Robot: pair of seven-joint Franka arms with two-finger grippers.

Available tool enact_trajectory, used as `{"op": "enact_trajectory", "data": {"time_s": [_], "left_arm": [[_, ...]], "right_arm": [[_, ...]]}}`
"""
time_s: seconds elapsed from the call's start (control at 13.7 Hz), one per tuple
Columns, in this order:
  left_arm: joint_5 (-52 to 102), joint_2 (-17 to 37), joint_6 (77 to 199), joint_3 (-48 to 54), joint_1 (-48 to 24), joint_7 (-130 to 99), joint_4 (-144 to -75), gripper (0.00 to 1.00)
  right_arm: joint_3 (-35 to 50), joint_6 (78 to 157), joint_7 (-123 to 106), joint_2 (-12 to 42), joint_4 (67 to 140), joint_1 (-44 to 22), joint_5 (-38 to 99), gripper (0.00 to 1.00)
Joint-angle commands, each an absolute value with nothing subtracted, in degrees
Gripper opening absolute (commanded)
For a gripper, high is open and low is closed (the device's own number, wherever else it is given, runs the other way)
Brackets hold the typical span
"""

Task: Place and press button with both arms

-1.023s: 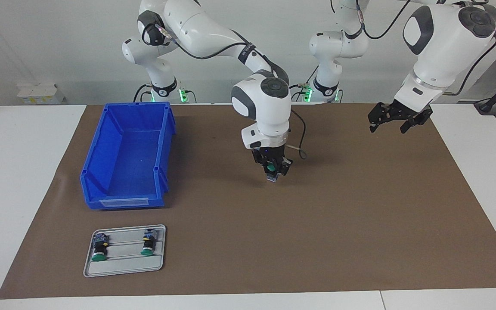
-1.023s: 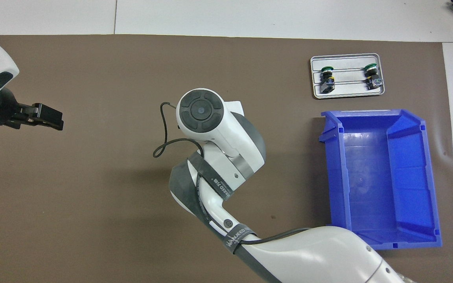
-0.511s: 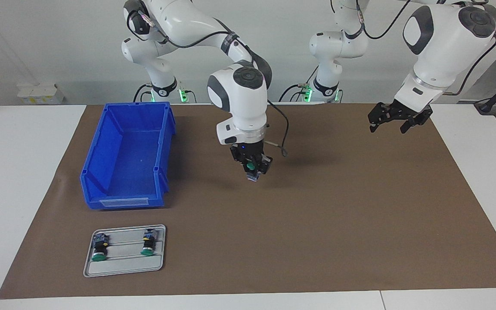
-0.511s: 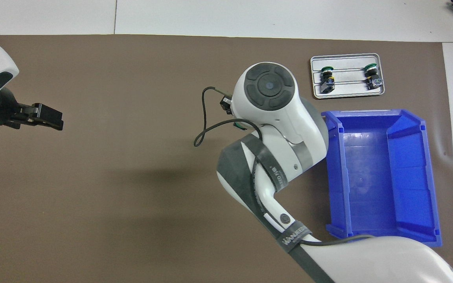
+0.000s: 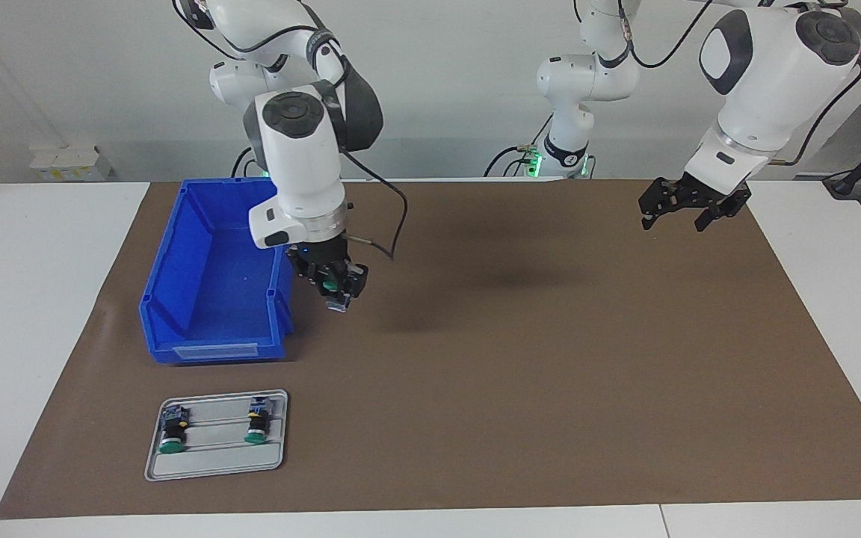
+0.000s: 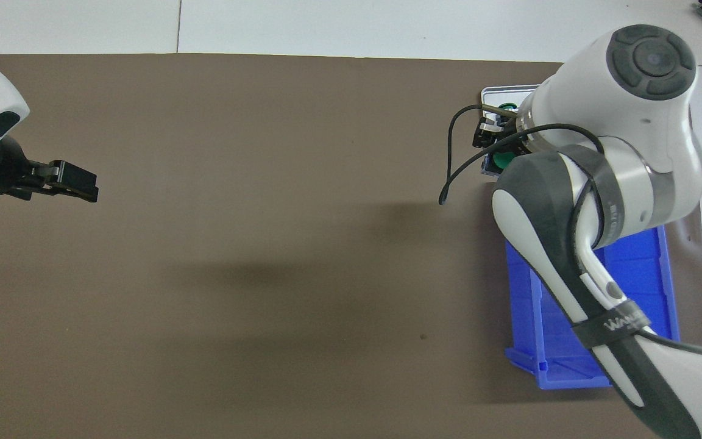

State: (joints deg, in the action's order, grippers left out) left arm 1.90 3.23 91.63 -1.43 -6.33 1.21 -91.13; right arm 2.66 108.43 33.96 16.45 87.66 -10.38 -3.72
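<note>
Right tool (image 5: 338, 290) gripping button (image 5: 332, 285), raised beside bin (image 5: 217, 278). Left tool (image 5: 681, 205) open, waiting over surface (image 5: 550, 359).

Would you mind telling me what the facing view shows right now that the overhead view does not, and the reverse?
Only the facing view shows the grey tray whole with two green-capped buttons lying on it, most of the blue bin, and the right gripper in the air beside the bin. Only the overhead view shows the top of the right arm covering most of the tray and bin. Both show the held button in the right gripper, the left gripper waiting over the brown mat.
</note>
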Motion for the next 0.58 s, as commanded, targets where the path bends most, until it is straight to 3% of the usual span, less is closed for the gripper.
{"op": "enact_trajectory", "data": {"time_s": [0.0, 0.51], "left_arm": [[2.4, 1.6, 93.0, -1.1, -5.7, 1.7, -93.3, 1.00], [2.4, 1.5, 93.0, -1.1, -5.6, 1.8, -93.3, 1.00]], "right_arm": [[3.6, 108.8, 24.6, 15.2, 89.4, -5.6, -3.4, 0.00], [3.7, 108.8, 10.6, 15.2, 92.3, 2.2, -2.1, 0.00]]}}
